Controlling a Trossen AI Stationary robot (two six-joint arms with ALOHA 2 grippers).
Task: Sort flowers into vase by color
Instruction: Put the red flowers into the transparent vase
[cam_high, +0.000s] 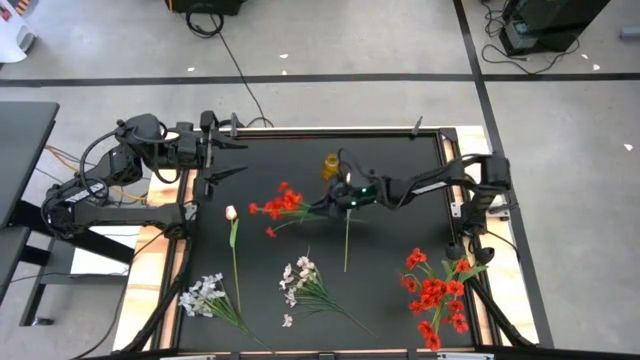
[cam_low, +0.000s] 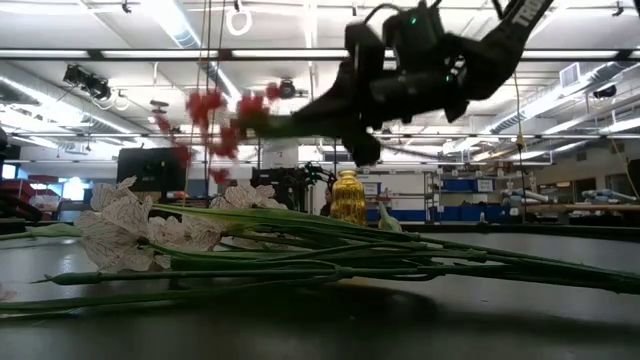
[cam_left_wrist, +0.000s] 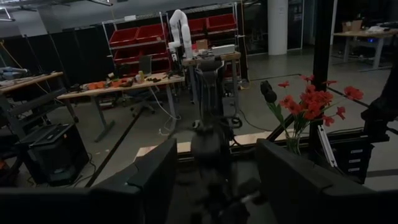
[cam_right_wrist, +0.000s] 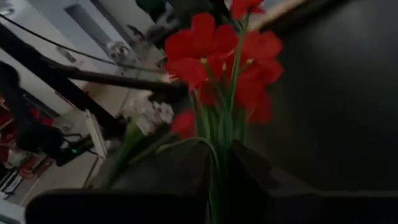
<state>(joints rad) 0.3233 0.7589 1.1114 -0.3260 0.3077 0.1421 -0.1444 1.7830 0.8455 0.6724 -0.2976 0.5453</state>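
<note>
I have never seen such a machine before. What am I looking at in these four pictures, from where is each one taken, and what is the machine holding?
These are two dark robot arms working at a black table. One picture looks straight down from above, one looks level across the tabletop, and two come from cameras on the arms' wrists.

The right gripper holds a bunch of red flowers by the stems, lifted off the table; its own camera shows the blossoms up close. The left gripper waits open at the table's far left corner.

On the table lie a pink tulip, two sprays of white flowers, another red bunch and a second tulip. A small yellow vase stands near the far edge.
</note>
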